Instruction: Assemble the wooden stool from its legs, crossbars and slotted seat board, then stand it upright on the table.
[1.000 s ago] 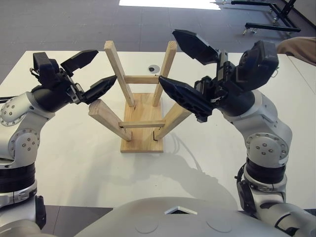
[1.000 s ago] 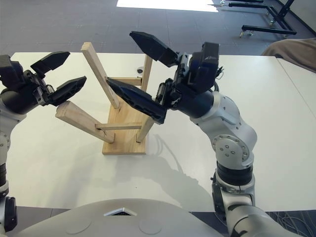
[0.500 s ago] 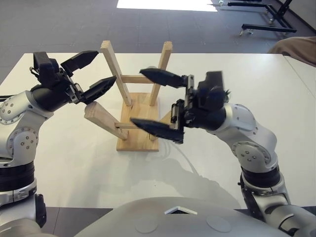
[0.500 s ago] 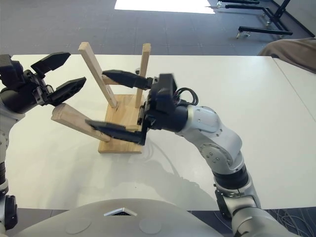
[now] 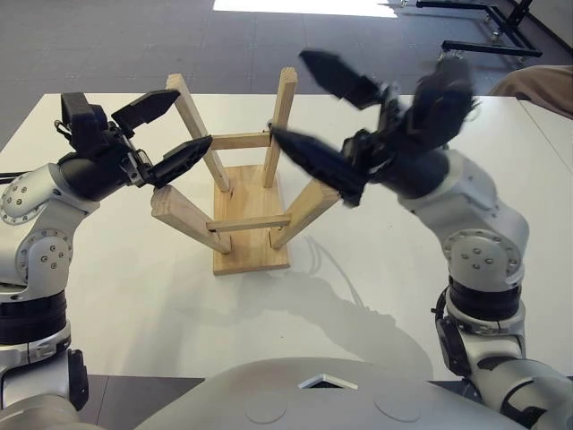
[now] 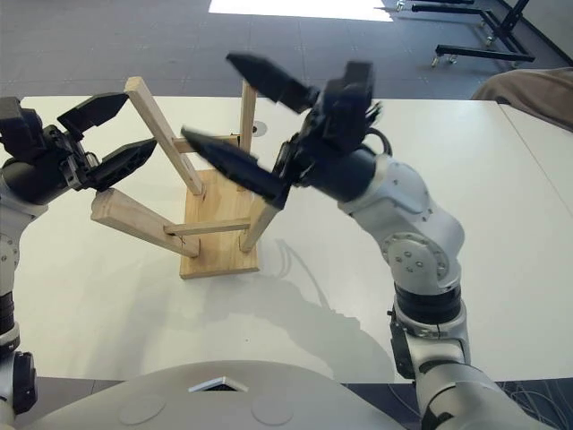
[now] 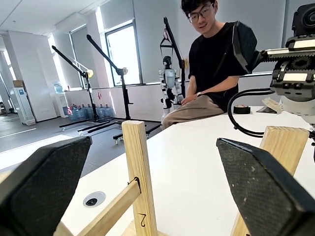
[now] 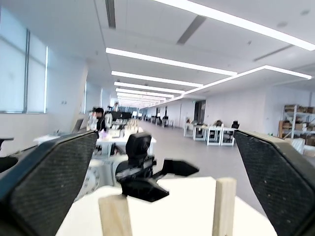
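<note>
The wooden stool lies upside down in the middle of the table, its seat board (image 5: 246, 233) flat on the top and its legs splayed upward. Two crossbars (image 5: 240, 141) join the legs. My left gripper (image 5: 190, 121) is open beside the far-left leg (image 5: 199, 134), with no contact; in the left wrist view the far-right leg (image 7: 140, 177) stands between the pads. My right gripper (image 5: 288, 94) is open and raised by the far-right leg (image 5: 279, 121), above the near-right leg (image 5: 304, 210). It holds nothing.
The white table (image 5: 376, 269) has free room in front of and to the right of the stool. A small round hole (image 7: 93, 199) lies in the tabletop behind the stool. Wheeled stands (image 5: 488, 45) are on the floor beyond the table.
My right gripper reached left over the stool half a second ago and has swung back to the right legs. The stool has turned slightly and shifted left. My left arm has kept still.
</note>
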`<state>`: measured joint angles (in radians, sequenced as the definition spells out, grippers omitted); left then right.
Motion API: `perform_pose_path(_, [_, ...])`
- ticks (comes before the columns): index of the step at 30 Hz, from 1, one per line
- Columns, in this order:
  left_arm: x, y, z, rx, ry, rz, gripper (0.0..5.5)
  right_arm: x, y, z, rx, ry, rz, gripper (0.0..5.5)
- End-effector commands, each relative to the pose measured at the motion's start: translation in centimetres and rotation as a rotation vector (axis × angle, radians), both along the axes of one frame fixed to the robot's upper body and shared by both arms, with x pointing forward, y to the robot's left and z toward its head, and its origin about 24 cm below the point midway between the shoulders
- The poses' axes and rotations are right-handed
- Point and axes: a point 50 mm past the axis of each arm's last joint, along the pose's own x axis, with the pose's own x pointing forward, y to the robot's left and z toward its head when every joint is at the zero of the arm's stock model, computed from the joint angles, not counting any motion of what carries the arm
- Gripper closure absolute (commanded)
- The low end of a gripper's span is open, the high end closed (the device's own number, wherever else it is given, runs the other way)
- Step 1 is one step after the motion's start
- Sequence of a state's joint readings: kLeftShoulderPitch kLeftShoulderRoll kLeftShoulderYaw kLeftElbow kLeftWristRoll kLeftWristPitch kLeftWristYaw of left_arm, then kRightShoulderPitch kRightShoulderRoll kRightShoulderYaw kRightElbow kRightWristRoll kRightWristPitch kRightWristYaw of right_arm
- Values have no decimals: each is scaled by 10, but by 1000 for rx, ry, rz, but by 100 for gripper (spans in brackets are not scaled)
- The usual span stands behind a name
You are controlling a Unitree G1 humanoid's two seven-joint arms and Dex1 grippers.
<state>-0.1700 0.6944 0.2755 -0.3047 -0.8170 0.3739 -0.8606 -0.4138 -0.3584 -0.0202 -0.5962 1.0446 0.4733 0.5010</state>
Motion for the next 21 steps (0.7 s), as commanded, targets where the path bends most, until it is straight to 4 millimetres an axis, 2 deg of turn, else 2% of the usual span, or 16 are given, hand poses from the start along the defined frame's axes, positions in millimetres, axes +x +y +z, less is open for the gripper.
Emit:
perform_pose_path(1, [-2, 14, 12, -2, -41, 54, 86, 4, -21, 4, 49, 4, -42, 46])
perform_pose_path(7, [-21, 47, 46, -88, -149, 163, 86, 11, -70, -50, -142, 156, -166, 46])
perform_pose_path(8, [-26, 53, 43, -56, -136, 182, 86, 11, -77, -57, -170, 174, -175, 46])
perform_pose_path(11, [-51, 65, 1, 128, 52, 175, 86, 13, -92, -74, -272, 213, -203, 46])
perform_pose_path(15, [-76, 65, -39, 162, 203, 174, 86, 14, -92, -82, -300, 225, -175, 46])
perform_pose_path(18, [-78, 59, -46, 137, 211, 179, 86, 15, -87, -80, -314, 215, -137, 46])
perform_pose_path(21, [-74, 50, -43, 112, 183, 169, 86, 14, -84, -83, -334, 230, -94, 46])
